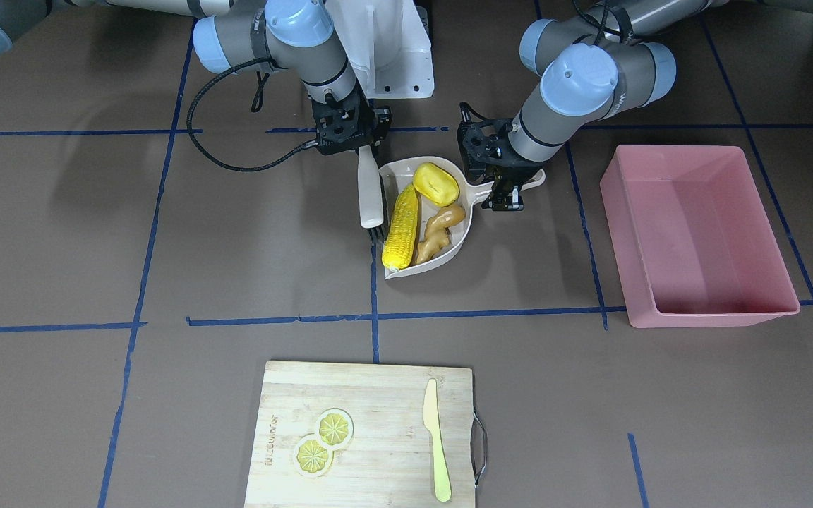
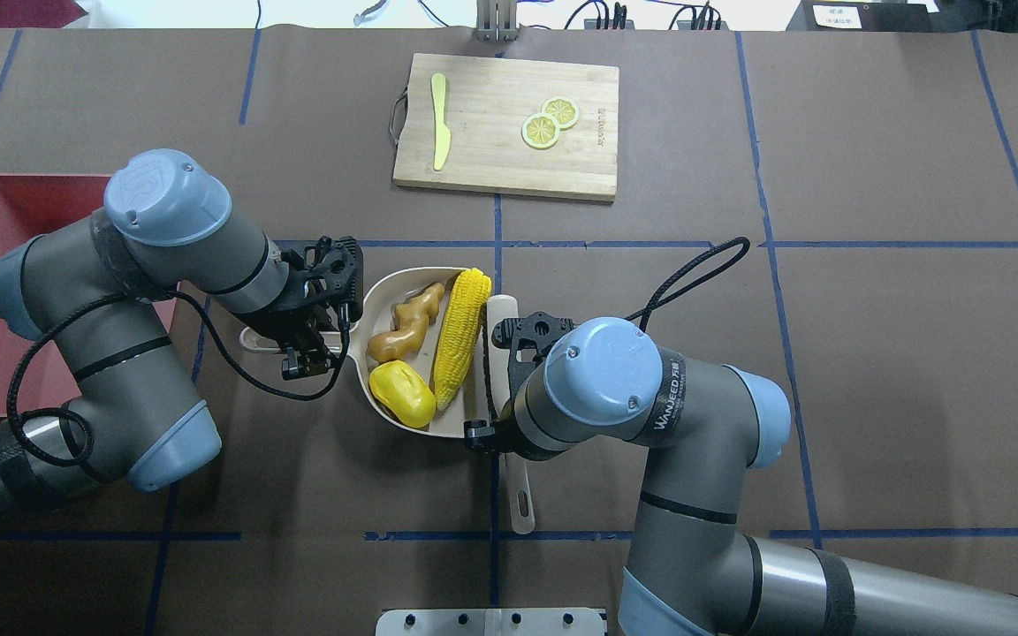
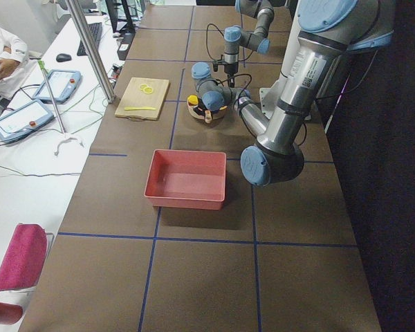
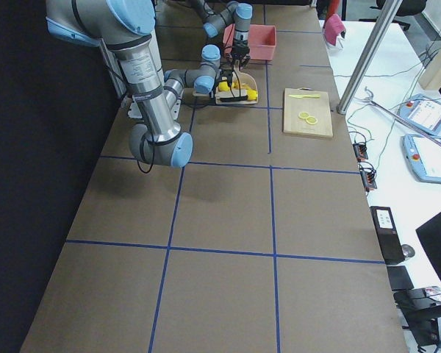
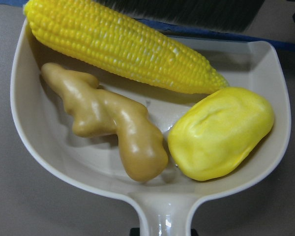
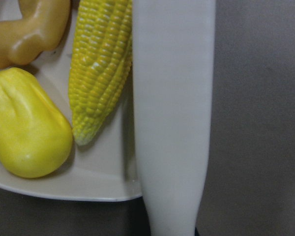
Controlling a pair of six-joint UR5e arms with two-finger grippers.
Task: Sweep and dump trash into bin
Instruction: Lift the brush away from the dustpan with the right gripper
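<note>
The left fingers (image 1: 504,200) are shut tight on the handle (image 1: 535,179) of the dustpan (image 1: 459,243). The corn cob (image 1: 401,226), the potato piece (image 1: 436,183) and the ginger root (image 1: 438,229) all lie in the pan, just in front of those fingers. The bin (image 1: 717,316) sits on the worktop (image 1: 166,247) behind those fingers, well apart, and the handle points toward it. The right fingers (image 1: 377,134) grip the brush (image 1: 370,190) beside the corn. I think the left arm carries next.

Bin (image 2: 27,201) partly behind the left arm (image 2: 76,265); brush bristles (image 5: 187,12) partly beyond the top edge
</note>
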